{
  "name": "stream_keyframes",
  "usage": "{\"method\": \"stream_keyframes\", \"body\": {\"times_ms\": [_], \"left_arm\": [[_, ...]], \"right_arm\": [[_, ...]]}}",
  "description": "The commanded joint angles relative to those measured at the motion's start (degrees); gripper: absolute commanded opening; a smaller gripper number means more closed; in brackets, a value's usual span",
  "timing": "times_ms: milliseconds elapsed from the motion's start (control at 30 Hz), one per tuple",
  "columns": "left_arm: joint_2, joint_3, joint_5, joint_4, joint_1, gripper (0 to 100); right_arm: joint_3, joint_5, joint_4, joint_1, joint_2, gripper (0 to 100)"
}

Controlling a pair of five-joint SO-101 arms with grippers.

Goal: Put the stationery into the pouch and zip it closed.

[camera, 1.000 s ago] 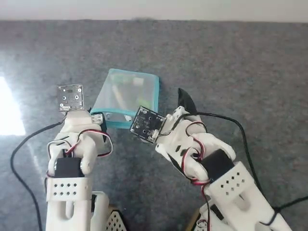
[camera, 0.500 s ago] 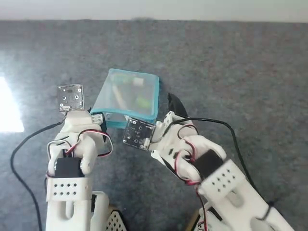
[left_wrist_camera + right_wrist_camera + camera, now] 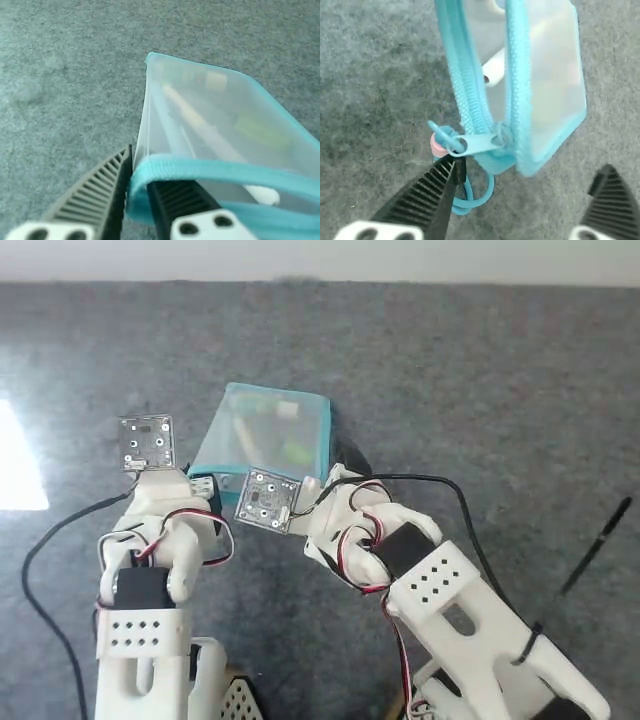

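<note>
Change: right arm [image 3: 430,590] has swung toward frame left in the high view. Its wrist board now sits under the pouch's lower edge rather than off its lower right corner. Left arm [image 3: 150,580] and pouch have not shifted.
Table [image 3: 480,370]: grey, mottled and smooth, with a slight sheen.
Pouch [image 3: 265,435]: lies just left of centre in the high view. It is a flat rectangle with cloudy, see-through film walls and teal woven binding, and its mouth faces the arms.
Left gripper [image 3: 140,187]: ribbed black jaws pinch the teal binding at the pouch's lower left corner.
Right gripper [image 3: 532,170]: jaws spread wide and holding nothing. One finger is just beside the zip tab, the other well clear past the pouch's corner.
Stationery [image 3: 195,120]: already inside. A pale stick with a white end lies beside a green piece, blurred through the film.
Zip: the teeth gape along the mouth, so closing is likely what remains.
Cord loop [image 3: 472,200]: thin teal cord hanging slack below the tab.
Zip slider [image 3: 479,143]: small teal metal tab parked at the end by the corner.
Pink bead [image 3: 438,145]: tiny and round, at the tab's tip.
Handling: the pouch looks light, limp and slick, and likely to buckle or slide if pushed. The firm binding suits anchoring. The flat tab seems the best pinch point, as the cord would probably slip.
</note>
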Motion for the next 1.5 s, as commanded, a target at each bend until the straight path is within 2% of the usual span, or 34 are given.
{"method": "stream_keyframes", "body": {"times_ms": [0,200,467,667,867,1033,1133,1467], "left_arm": [[-0.4,-3.0,-0.4,-1.1,-0.2,1],[-0.4,-2.9,-0.4,-1.1,-0.2,1],[-0.4,-2.9,-0.4,-1.1,-0.2,1],[-0.4,-2.9,-0.4,-1.1,-0.2,1],[-0.4,-2.9,-0.4,-1.1,-0.2,1],[-0.4,-2.9,-0.4,-1.1,-0.2,1],[-0.4,-3.0,-0.4,-1.1,-0.2,1],[-0.5,-3.1,-0.4,-0.8,-0.2,1]], "right_arm": [[-3.3,0.4,-1.0,-0.2,0.0,29.5],[-3.3,0.5,-1.0,-0.2,0.0,22.7],[-3.6,0.4,-1.1,-0.2,0.0,0.4],[-3.8,0.0,-1.8,-0.2,0.0,0.7],[-5.3,-5.0,-1.8,0.0,0.0,1.3],[-2.9,-5.0,-2.1,-1.1,0.0,15.0],[-2.3,-5.2,-2.6,-2.3,0.2,19.9],[-2.1,-4.7,-5.9,-0.3,0.6,20.6]]}}
